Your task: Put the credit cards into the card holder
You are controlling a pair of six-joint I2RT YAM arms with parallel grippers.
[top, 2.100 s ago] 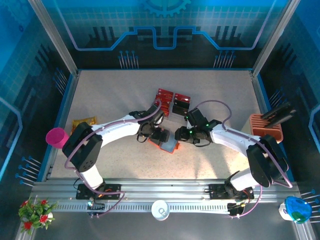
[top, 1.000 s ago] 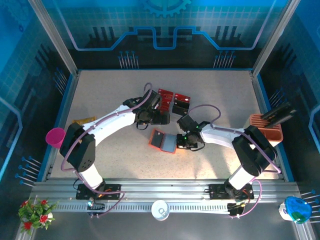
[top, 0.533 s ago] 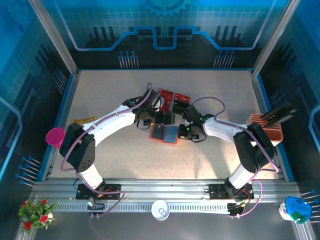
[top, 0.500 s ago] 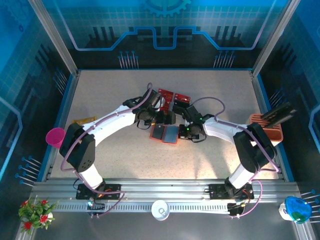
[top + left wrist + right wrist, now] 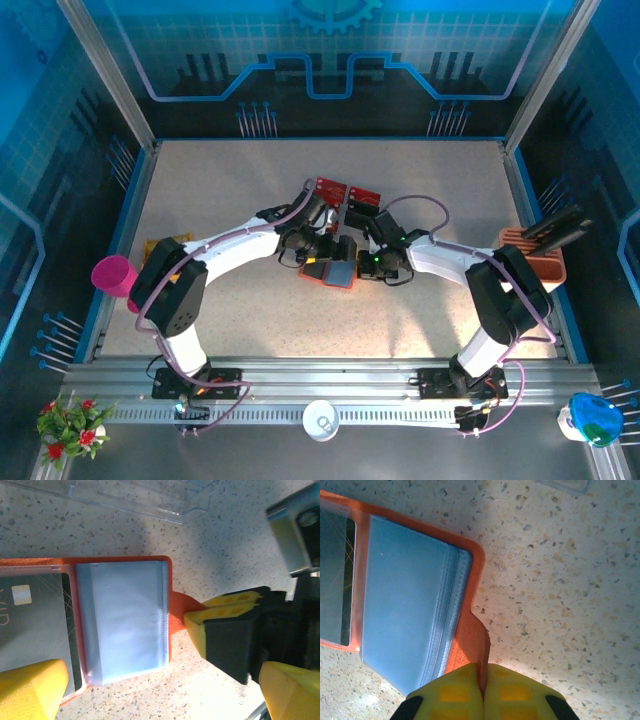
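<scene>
The left end effector (image 5: 160, 692) has moved closer and now hangs wide open right over the card holder (image 5: 120, 620) on the surface (image 5: 225, 540). The right end effector (image 5: 482, 690) pinches its orange flap (image 5: 472, 640). The dark credit card (image 5: 35, 630) inside shows cut-off pale letters.

A pink cup (image 5: 113, 273) stands at the left edge of the speckled table (image 5: 230, 180), with a yellow-orange packet (image 5: 160, 244) just beside it. A peach slotted stand (image 5: 530, 255) at the right edge holds a dark flat object (image 5: 553, 225). A clear plastic tray (image 5: 150, 500) lies mid-table. A white cup (image 5: 321, 419) sits on the near rail, red flowers (image 5: 70, 420) at its left end.
</scene>
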